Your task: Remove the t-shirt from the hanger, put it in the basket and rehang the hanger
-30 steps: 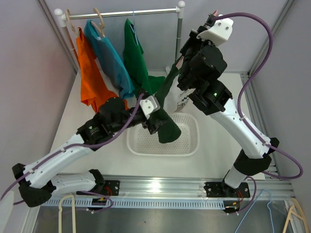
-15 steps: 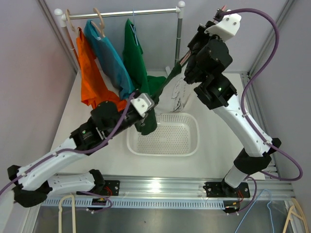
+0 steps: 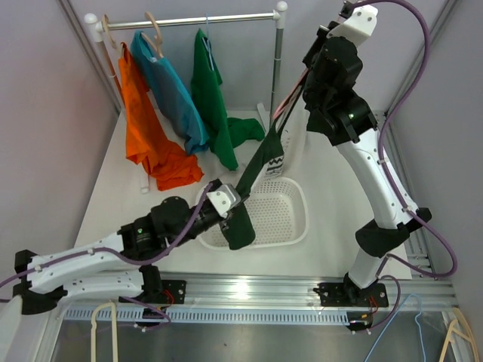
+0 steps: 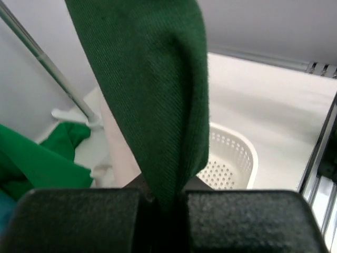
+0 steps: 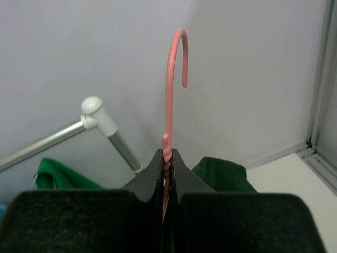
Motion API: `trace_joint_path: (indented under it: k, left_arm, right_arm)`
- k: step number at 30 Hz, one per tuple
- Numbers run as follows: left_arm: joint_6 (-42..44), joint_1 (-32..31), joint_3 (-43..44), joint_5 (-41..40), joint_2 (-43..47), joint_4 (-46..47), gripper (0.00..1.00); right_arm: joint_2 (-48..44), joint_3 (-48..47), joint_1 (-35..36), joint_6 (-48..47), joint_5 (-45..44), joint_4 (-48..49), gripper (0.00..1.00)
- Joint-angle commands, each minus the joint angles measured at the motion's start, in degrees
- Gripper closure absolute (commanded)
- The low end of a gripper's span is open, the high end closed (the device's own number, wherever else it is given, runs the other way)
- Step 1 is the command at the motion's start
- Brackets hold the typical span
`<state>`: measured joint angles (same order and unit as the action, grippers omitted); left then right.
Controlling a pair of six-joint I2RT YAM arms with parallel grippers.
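your left gripper [image 4: 164, 197] is clamping the dark green cotton t-shirt [image 3: 253, 179] over the white perforated basket [image 3: 296, 220]; your right gripper [image 5: 167, 161] is pinching the pink wire hanger [image 5: 169, 79] (held high). pull down evenly.

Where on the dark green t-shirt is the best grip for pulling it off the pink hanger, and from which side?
Its bunched lower end, approached from the left. The dark green t-shirt hangs as a narrow taut band from the pink hanger, which the right pincer holds high; the left pincer is shut on that end.
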<state>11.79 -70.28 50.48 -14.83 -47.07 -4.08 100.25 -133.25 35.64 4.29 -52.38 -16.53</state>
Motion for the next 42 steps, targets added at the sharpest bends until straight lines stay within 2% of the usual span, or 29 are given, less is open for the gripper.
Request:
trace_joint_path:
  k: [1,6,7,9,10,11,14,17,20,23,24,27,29,30,31,34,38,39,40,42]
  left_arm:
    - [-5.1,0.0,-0.1,-1.3,-2.0,0.7,0.99]
    - [-14.8,13.3,15.8,5.6,-18.8,-8.1,0.99]
    - [-17.7,15.2,20.3,8.3,-20.7,-8.3,0.99]
    - [-20.3,19.5,23.6,9.6,-25.7,-8.9,0.99]
    - [-22.3,20.8,24.9,8.7,-27.4,-9.2,0.99]
    - [-23.5,21.9,30.9,8.1,-29.1,-10.4,0.99]
    - [-26.6,27.5,41.7,9.1,-36.4,-16.8,0.99]
    - [-25.8,28.4,46.7,12.3,-39.7,-19.4,0.99]
    - [-23.9,27.6,47.4,14.3,-36.8,-16.1,0.99]
    - [-21.0,27.6,52.0,16.4,-35.4,-16.7,0.99]
    - [-20.0,27.6,56.9,17.5,-35.3,-16.9,0.99]
    - [-16.5,27.6,63.1,19.6,-35.5,-17.0,0.99]
    - [-14.2,27.6,71.0,21.1,-36.4,-16.9,0.99]
    - [-13.8,27.7,73.2,21.4,-38.3,-17.5,0.99]
    - [-13.0,27.7,81.5,22.6,-39.2,-18.2,0.99]
    - [-12.5,27.7,90.6,25.1,-42.7,-20.4,0.99]
    - [-12.5,27.7,89.2,29.0,-40.1,-15.1,0.99]
    - [-12.5,27.7,87.9,30.1,-39.5,-13.2,0.99]
    - [-13.1,27.7,87.4,31.7,-38.9,-12.9,0.99]
    - [-14.2,27.6,87.4,32.7,-38.6,-14.0,0.99]
  right_arm:
    - [-1.5,-3.8,-2.9,4.7,2.7,-0.6,1.00]
    - [-9.1,2.0,4.0,9.1,4.2,-7.5,1.00]
    - [-10.3,2.5,5.0,11.3,5.0,-12.1,1.00]
    - [-12.7,3.1,7.2,15.0,8.7,-17.6,1.00]
    - [-15.3,5.0,7.8,16.6,10.5,-21.0,1.00]
    - [-16.6,6.0,8.1,17.5,12.3,-22.4,1.00]
    - [-20.5,8.3,8.7,19.5,17.3,-27.4,1.00]
    - [-23.1,9.5,9.0,18.6,17.4,-29.5,1.00]
    - [-25.4,13.0,9.0,14.4,13.5,-24.5,1.00]
    - [-26.9,16.0,8.9,11.0,14.0,-18.6,1.00]
    - [-27.4,19.1,8.7,8.3,14.9,-14.8,1.00]
    - [-27.1,22.4,6.9,5.4,20.3,-10.6,1.00]
    - [-26.6,23.6,4.9,4.5,23.6,-8.6,1.00]
    - [-26.4,25.3,4.4,4.5,23.4,-6.9,1.00]
    - [-26.6,26.5,4.2,4.1,23.6,-5.5,1.00]
    - [-27.4,30.7,3.1,3.9,23.1,-1.5,1.00]
    - [-28.9,36.7,1.5,2.2,23.7,4.7,1.00]
    - [-29.5,38.7,0.9,1.3,24.4,9.5,1.00]
    - [-30.8,42.6,0.3,0.3,25.5,11.9,1.00]
    - [-31.3,44.5,-1.4,0.4,27.8,15.9,1.00]
